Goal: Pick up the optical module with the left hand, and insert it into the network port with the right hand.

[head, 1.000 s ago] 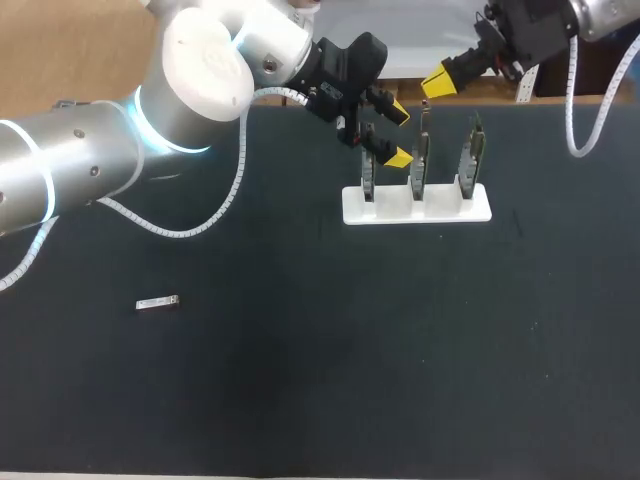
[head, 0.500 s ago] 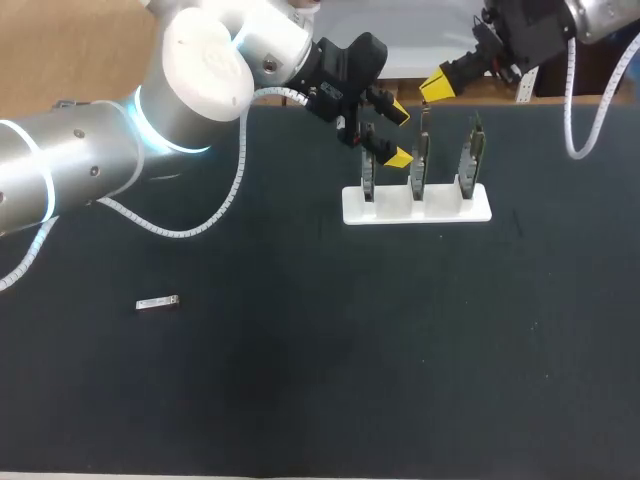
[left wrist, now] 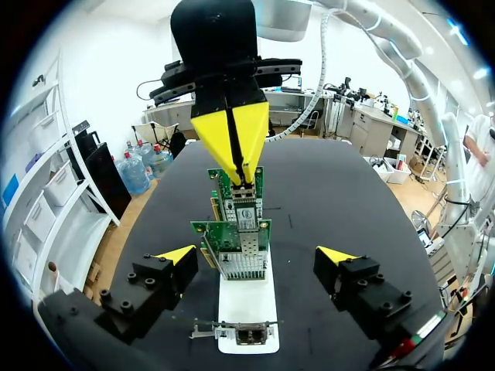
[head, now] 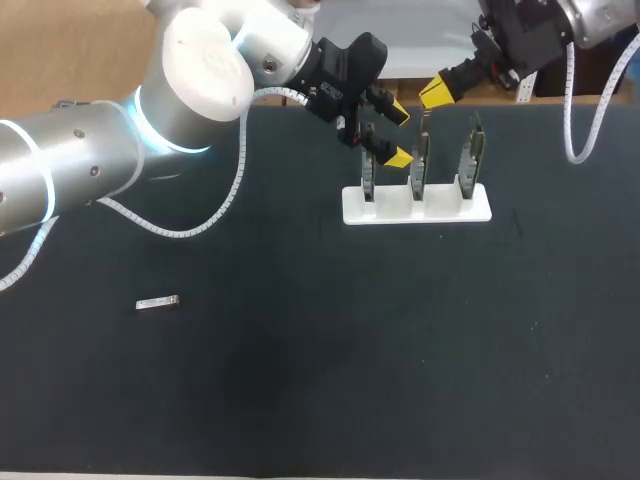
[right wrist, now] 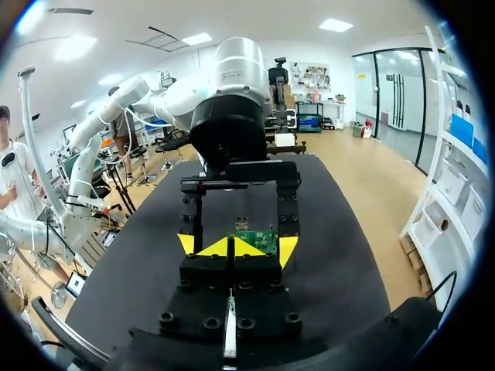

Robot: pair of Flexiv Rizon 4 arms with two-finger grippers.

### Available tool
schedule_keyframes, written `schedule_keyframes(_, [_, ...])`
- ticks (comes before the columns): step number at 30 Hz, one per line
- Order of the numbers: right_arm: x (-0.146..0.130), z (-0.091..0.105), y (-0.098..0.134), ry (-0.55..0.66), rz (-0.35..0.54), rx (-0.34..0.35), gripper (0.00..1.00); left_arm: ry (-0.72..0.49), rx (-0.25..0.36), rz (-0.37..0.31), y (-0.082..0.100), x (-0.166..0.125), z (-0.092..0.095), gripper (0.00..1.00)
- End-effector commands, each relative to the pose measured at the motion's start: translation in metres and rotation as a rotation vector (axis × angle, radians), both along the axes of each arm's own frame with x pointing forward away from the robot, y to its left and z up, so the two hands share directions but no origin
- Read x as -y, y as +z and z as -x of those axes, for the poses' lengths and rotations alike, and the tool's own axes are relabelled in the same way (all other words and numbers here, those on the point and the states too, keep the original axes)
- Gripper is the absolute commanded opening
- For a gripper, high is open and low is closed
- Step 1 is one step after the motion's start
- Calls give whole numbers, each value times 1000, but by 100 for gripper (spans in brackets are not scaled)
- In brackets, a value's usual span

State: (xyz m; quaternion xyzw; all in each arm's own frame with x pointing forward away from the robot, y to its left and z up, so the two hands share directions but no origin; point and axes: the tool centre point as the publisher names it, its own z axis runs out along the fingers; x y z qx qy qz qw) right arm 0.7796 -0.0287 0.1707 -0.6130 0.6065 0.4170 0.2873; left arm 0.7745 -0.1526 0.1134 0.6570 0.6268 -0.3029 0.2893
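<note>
1. Two arms reach over a black table (head: 400, 350). The left arm (head: 120, 150) comes in from the left side, and the right arm (head: 590, 20) comes in from the far right corner.
2. Optical module (head: 158, 302): a small silver bar standing in the port at the top of the middle card. It is right by the right gripper's tips.
3. Holder (head: 445, 212): a white block near the table's far edge. It bears three green circuit cards upright in a row: the left card (head: 368, 172), the middle card (head: 420, 160) and the right card (head: 474, 150).
4. Left gripper (head: 399, 135): released, with its yellow-tipped fingers wide apart and grasping nothing. It hovers at the left end of the row, level with the cards' upper parts. In the left wrist view the three cards line up straight ahead of it, and neither finger touches a card.
5. Port (left wrist: 241, 267): a metal cage on the middle card, turned toward the left gripper in the left wrist view.
6. Right gripper (head: 436, 88): clenched, with its two yellow tips pressed together into a single wedge. It hangs just above the row of cards, by the top of the middle card in the head view. Whether it touches a card cannot be told. In the right wrist view a green card shows just beyond the tips, with the left gripper facing it from farther on.
</note>
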Motion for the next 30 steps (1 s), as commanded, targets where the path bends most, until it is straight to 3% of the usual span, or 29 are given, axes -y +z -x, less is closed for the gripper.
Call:
schedule_keyframes(1, [0,-5,-5,6,3,-14,0,-4,-4,-5,0,1,-3,100])
schedule_keyframes(30, [3,-7,-28,-5,31,-78,0,-4,-4,-5,0,1,-3,100])
